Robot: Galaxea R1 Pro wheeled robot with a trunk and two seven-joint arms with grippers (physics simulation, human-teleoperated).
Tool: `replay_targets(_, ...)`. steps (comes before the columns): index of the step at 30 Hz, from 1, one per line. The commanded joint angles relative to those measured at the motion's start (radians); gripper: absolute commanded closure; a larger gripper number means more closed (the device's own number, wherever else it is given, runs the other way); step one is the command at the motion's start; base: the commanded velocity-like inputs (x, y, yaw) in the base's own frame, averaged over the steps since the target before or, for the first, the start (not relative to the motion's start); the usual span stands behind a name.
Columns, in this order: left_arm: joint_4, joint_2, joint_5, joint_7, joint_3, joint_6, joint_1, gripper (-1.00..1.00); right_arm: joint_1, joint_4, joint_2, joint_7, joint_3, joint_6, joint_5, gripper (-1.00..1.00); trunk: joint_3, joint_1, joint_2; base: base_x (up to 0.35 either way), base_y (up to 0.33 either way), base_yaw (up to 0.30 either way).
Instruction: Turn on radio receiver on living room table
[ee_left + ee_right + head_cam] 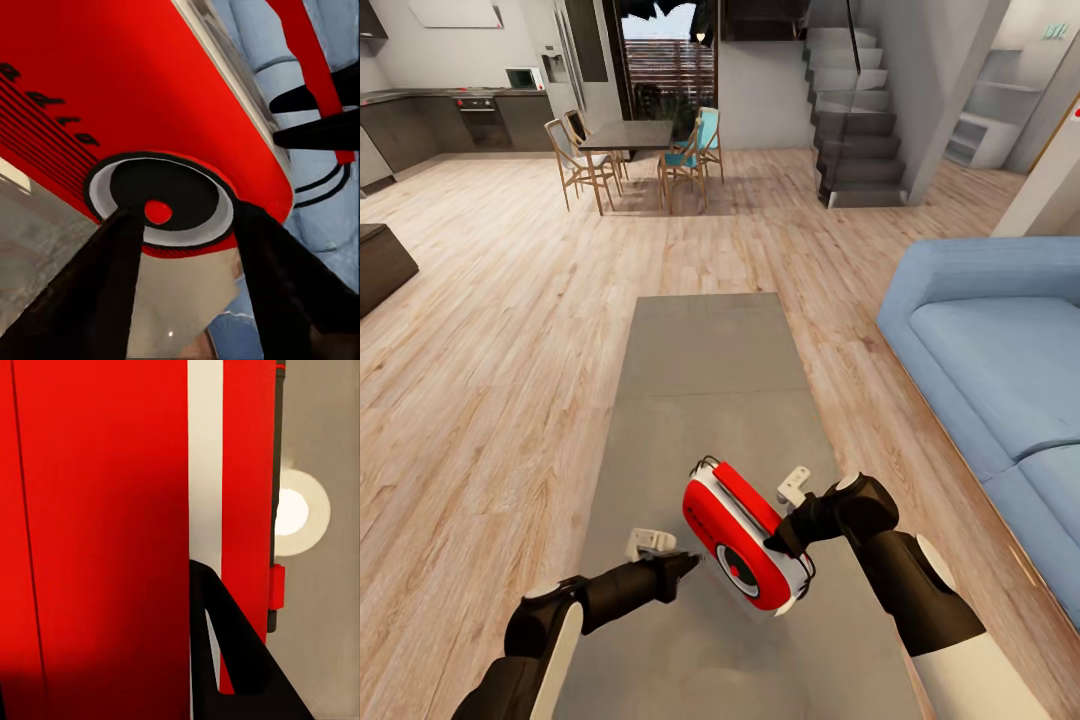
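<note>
The radio receiver (745,540), red-fronted with a white body and a round dial (161,202), hangs tilted just above the near end of the grey table (710,380). My right gripper (788,535) is shut on its upper right side by the red handle, with one dark finger (225,660) against the red surface (97,525). Coming from the left, my left gripper (688,566) points at the radio's face. It is open, and its two fingers (105,292) straddle the dial at close range. Whether they touch the face I cannot tell.
A light blue sofa (1000,360) runs along the table's right side. Light wood floor (510,330) lies to the left, with a dark low unit (380,265) at the far left. Farther back stand a dining table with chairs (625,135), the kitchen (460,110) and stairs (855,120).
</note>
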Motion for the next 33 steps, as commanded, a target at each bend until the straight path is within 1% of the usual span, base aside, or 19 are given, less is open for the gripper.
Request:
replay_targets(1,-0.002,-0.001,0.000,-0.012,0.000,0.008,0.000,1.00,0.000,0.001,0.000,0.000,0.000,0.002,-0.006,1.00,0.000,0.000,0.000,0.000,0.000,0.000)
replay_targets(5,-0.008,-0.002,-0.001,-0.029,0.000,0.019,0.000,1.00,0.000,0.002,0.000,-0.005,0.000,0.002,-0.007,1.00,0.000,0.000,0.000,0.000,0.000,0.000)
replay_targets(9,-0.010,-0.002,0.000,-0.034,0.000,0.022,0.000,1.00,0.000,0.001,0.000,-0.015,0.000,0.002,-0.007,1.00,0.000,0.000,0.000,0.000,0.000,0.000)
replay_targets(21,-0.011,-0.004,0.000,-0.035,0.000,0.023,-0.002,1.00,0.000,0.002,0.006,-0.024,0.001,0.002,-0.003,1.00,0.000,0.000,0.000,0.000,0.000,0.000)
replay_targets(25,-0.012,-0.005,0.000,-0.036,0.000,0.023,-0.003,1.00,0.000,0.003,0.005,-0.038,0.002,0.002,-0.004,1.00,0.000,0.000,0.000,0.000,0.000,0.000)
replay_targets(33,-0.010,-0.006,0.000,-0.036,0.000,0.023,-0.003,1.00,0.000,0.001,0.005,-0.042,0.002,0.001,-0.003,1.00,0.000,0.000,0.000,0.000,0.000,0.000)
